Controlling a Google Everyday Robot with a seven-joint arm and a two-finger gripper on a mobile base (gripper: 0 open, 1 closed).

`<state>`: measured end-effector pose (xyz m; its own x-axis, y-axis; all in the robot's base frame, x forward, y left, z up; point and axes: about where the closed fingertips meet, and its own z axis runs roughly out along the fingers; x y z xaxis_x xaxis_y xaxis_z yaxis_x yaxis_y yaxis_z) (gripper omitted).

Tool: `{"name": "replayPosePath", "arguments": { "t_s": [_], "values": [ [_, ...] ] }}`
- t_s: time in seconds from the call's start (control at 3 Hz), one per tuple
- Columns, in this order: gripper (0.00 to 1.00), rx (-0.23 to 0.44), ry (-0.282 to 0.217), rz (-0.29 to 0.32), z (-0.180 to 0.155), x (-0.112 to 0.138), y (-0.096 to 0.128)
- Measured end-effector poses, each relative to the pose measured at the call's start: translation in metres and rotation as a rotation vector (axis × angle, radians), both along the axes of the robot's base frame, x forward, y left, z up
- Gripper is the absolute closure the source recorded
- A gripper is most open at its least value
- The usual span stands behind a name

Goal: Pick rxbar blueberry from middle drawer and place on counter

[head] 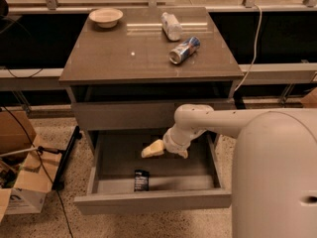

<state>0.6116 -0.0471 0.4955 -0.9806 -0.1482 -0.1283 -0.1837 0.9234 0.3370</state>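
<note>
So the big white robot arm (pixel 223 120) comes in from the right, under the glossy grey-brown square desk (pixel 124 58). It's reaching into the wide shallow grey-brown middle drawer (pixel 148 201), which is pulled right out, I'd guess so the bar can be reached from above. The cream end effector (pixel 154 148) hangs inside the drawer and it's wide open. It's holding nothing. The small flat dark navy rxbar blueberry (pixel 141 180) lies near the drawer's front wall, just below it and untouched.
</note>
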Motion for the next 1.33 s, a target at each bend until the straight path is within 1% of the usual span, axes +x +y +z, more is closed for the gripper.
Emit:
{"name": "replayPosePath", "arguments": {
  "t_s": [0.33,0.67,1.0,1.33],
  "values": [
    [0.0,-0.033,0.074,-0.07,-0.037,0.0,0.031],
    [0.0,-0.047,0.162,-0.096,-0.066,-0.01,0.074],
    [0.0,-0.042,0.207,-0.084,-0.078,-0.019,0.102],
    [0.03,-0.076,0.291,-0.099,-0.104,-0.034,0.124]
  ]
}}
